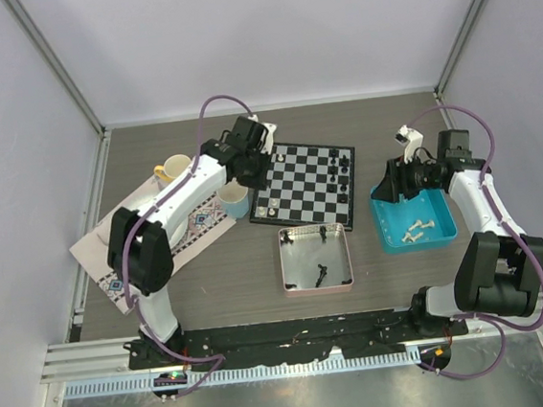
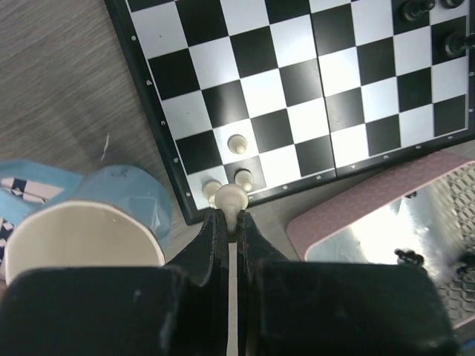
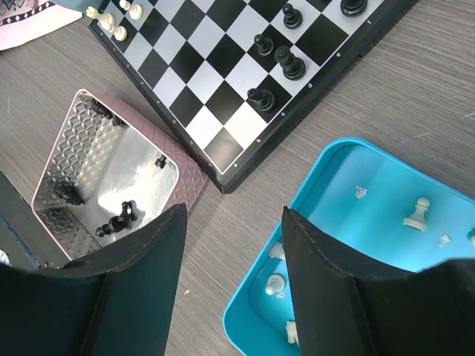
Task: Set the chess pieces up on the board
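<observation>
The board (image 1: pixel 299 186) lies at the table's middle. My left gripper (image 2: pixel 231 219) is shut on an off-white chess piece (image 2: pixel 231 198) and holds it over the board's near-left corner (image 2: pixel 194 194). Three more off-white pieces (image 2: pixel 237 143) stand on the squares there. Black pieces (image 1: pixel 339 170) stand along the board's right side. My right gripper (image 3: pixel 234 213) is open and holds nothing, hanging over the left rim of the blue tray (image 3: pixel 249 308). Several off-white pieces (image 3: pixel 418 215) lie in that tray.
A pink tray (image 1: pixel 346 254) with a few black pieces (image 1: pixel 321 276) sits in front of the board. A blue cup (image 1: pixel 236 203) stands right beside the left gripper (image 1: pixel 252 174). A yellow mug (image 1: pixel 172 169) and a patterned mat (image 1: pixel 160 243) lie to the left.
</observation>
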`<state>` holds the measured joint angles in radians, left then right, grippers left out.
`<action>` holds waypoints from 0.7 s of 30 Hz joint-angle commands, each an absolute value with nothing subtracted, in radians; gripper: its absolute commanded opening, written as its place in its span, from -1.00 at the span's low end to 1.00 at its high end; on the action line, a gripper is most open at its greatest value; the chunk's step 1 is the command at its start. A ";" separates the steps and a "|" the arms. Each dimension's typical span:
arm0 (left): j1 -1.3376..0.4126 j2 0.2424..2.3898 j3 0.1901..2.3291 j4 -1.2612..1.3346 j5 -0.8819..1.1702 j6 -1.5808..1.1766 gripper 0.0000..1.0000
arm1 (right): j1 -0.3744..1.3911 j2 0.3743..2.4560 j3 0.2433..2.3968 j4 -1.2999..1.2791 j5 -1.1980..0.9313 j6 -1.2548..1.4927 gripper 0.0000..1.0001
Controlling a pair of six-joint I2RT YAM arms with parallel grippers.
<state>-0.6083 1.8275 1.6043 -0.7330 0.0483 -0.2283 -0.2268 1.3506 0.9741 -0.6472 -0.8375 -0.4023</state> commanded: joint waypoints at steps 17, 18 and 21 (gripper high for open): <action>-0.607 2.083 1.848 -0.871 -0.071 -0.100 -1.00 | -0.267 1.374 0.957 -0.603 -0.902 -0.437 0.19; -0.607 2.092 1.858 -0.876 -0.069 -0.092 -1.00 | -0.267 1.374 0.957 -0.603 -0.902 -0.436 0.19; -0.607 2.118 1.871 -0.888 -0.066 -0.081 -1.00 | -0.268 1.378 0.957 -0.603 -0.905 -0.436 0.19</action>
<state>-0.6086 2.0949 1.8233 -0.8509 -0.0532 -0.1181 -0.2607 1.3720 0.9646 -0.6312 -0.8761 -0.4171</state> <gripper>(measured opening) 0.036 0.595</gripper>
